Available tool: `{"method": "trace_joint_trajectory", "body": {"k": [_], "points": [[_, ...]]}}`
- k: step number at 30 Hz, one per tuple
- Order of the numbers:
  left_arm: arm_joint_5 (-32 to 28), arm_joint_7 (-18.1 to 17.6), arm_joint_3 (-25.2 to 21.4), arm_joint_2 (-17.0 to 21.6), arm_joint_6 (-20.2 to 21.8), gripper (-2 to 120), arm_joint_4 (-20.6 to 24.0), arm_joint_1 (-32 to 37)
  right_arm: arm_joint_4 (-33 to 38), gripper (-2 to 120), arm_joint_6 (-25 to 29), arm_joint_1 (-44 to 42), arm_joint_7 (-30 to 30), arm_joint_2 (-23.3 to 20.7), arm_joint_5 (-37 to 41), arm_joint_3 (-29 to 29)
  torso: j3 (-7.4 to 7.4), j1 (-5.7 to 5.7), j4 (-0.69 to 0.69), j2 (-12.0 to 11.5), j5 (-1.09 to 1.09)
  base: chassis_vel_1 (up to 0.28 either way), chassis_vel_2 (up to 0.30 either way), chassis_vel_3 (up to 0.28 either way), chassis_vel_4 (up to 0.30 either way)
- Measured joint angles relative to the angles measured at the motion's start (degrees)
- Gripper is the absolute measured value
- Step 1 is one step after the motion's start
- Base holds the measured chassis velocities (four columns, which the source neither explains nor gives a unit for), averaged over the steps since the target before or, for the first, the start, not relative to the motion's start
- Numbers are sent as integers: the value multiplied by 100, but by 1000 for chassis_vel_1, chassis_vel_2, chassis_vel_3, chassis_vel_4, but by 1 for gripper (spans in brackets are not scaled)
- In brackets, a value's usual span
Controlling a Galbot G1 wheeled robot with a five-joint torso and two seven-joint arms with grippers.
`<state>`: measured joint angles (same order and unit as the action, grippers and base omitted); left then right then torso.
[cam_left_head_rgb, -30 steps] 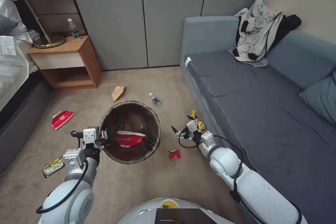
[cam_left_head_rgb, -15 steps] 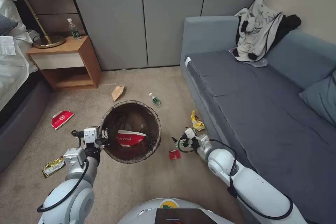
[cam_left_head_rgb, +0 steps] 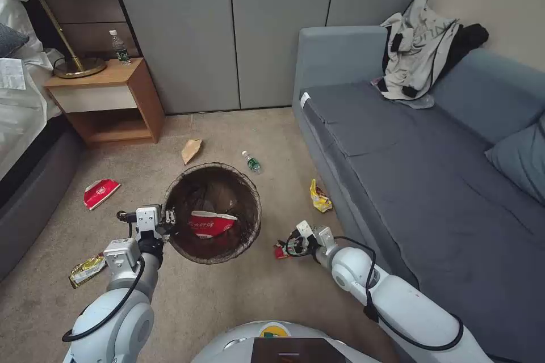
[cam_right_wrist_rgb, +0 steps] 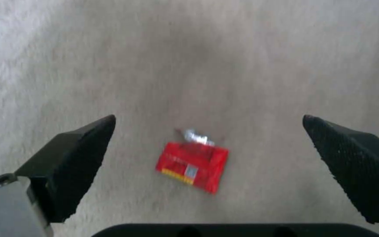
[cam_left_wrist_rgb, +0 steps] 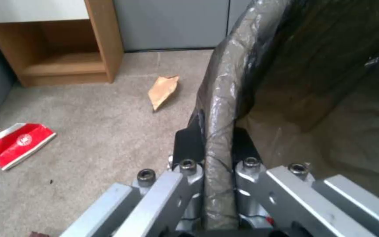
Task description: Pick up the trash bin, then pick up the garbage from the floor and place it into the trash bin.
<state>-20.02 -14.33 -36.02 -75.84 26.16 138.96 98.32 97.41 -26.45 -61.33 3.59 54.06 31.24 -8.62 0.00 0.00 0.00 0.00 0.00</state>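
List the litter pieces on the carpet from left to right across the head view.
Gold wrapper → red-and-white carton → brown paper bag → green-labelled bottle → small red wrapper → yellow wrapper.

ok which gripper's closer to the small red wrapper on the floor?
Right. The right gripper hangs open directly above the red wrapper. The left gripper is across at the trash bin, clamped on its rim.

Beige carpet [cam_left_head_rgb: 227, 306], grey panelled wall [cam_left_head_rgb: 227, 28], grey-blue sofa [cam_left_head_rgb: 431, 170] lay right, wooden nightstand [cam_left_head_rgb: 105, 102] stood left, brass lamp [cam_left_head_rgb: 68, 51] atop.
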Motion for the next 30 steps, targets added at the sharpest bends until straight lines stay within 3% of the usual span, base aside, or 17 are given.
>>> {"method": "trace_joint_trajectory", "body": {"k": [30], "points": [[-35,19,21,0,-28,0,-192,-102,-1317,100,-63,379,273,763,-51,-282,0,0,0,0,-1,0,0,0,0]]}}
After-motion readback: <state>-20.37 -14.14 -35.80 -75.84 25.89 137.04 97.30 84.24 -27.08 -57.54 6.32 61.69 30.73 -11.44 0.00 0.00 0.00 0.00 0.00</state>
